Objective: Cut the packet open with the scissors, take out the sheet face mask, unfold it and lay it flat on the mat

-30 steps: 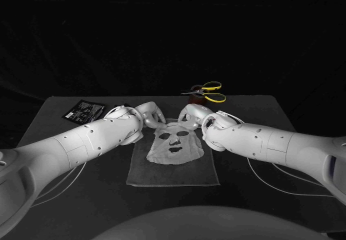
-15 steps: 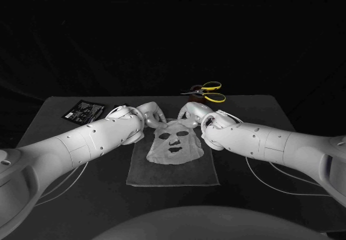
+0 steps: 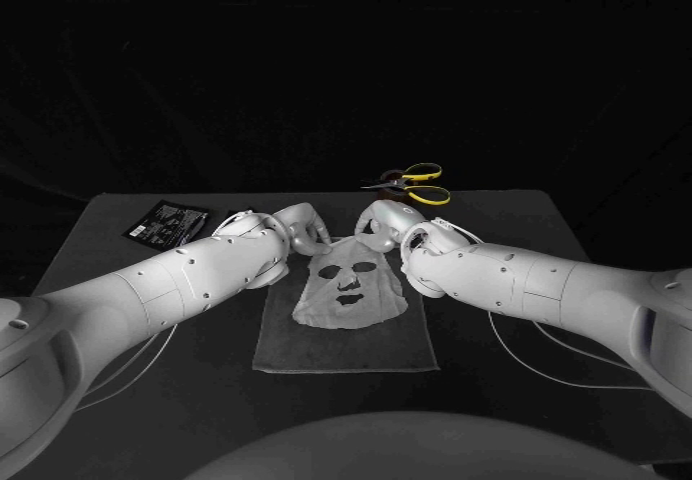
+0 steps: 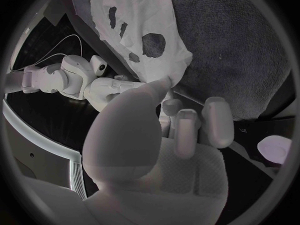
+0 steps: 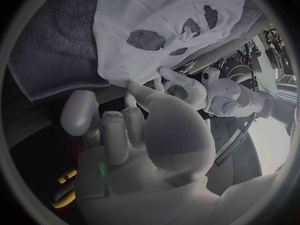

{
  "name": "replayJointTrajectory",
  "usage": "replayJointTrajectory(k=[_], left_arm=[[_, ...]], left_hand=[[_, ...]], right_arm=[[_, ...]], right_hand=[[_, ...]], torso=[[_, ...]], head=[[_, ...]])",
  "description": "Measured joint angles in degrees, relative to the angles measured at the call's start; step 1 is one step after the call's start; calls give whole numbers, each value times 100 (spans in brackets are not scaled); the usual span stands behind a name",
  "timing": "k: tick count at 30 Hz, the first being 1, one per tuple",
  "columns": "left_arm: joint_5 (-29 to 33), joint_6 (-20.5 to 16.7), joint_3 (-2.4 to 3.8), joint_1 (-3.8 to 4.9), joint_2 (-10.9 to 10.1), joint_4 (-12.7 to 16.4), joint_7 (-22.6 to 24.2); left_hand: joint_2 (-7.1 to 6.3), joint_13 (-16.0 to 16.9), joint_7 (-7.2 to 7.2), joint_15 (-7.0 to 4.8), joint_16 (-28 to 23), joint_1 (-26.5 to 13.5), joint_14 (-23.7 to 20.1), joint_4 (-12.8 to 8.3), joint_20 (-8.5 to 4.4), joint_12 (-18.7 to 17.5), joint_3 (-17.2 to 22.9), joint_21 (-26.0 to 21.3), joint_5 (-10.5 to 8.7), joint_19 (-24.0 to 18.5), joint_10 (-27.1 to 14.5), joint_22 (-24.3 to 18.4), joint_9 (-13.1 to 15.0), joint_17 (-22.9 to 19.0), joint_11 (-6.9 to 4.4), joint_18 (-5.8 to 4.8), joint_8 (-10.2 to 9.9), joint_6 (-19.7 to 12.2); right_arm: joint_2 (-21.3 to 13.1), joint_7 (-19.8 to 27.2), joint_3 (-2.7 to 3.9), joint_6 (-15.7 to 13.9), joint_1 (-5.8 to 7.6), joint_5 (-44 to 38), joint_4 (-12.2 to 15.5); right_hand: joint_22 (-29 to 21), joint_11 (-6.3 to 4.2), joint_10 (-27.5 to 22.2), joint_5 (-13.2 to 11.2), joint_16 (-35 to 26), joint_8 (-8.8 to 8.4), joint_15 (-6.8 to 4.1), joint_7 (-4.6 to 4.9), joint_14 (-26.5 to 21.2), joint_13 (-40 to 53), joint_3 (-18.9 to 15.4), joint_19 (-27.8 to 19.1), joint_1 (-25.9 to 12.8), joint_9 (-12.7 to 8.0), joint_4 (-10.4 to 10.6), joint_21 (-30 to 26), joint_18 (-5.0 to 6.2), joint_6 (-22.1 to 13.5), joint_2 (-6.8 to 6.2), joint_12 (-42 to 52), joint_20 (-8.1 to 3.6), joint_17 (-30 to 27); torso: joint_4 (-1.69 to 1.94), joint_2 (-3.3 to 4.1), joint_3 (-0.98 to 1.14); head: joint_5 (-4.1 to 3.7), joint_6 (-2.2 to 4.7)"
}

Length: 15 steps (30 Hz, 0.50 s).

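Observation:
The white sheet face mask is unfolded, its eye and mouth holes showing, and its lower part lies on the grey mat. My left hand pinches the mask's far left corner. My right hand pinches its far right corner. In the left wrist view my left hand holds the edge of the mask over the mat. The right wrist view shows my right hand gripping the mask beside the mat.
Yellow-handled scissors lie at the table's far edge behind my right hand, their handles also seen as scissors. The dark opened packet lies at the far left of the table, beyond my left arm.
Both hands keep their pinch on the mask's far corners. My right arm has crept slightly to the left. The mask lies much as before.

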Motion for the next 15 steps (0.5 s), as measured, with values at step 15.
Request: replayJointTrajectory(k=[15], left_arm=[[52,-166,13,0,-42,-13,-78]], left_hand=[[-73,454,-23,1,23,-120,0,-111,-21,170,201,41,4,20,292,-1,10,0,-28,0,232,18]], right_arm=[[98,-7,-1,157,7,-11,-176]], right_hand=[[-1,1,-1,-6,-4,11,1,-5,-1,-3,-1,-22,0,0,0,-85,-3,-15,-1,-57,-20,5]], torso=[[4,-1,-4]], head=[[-18,0]])
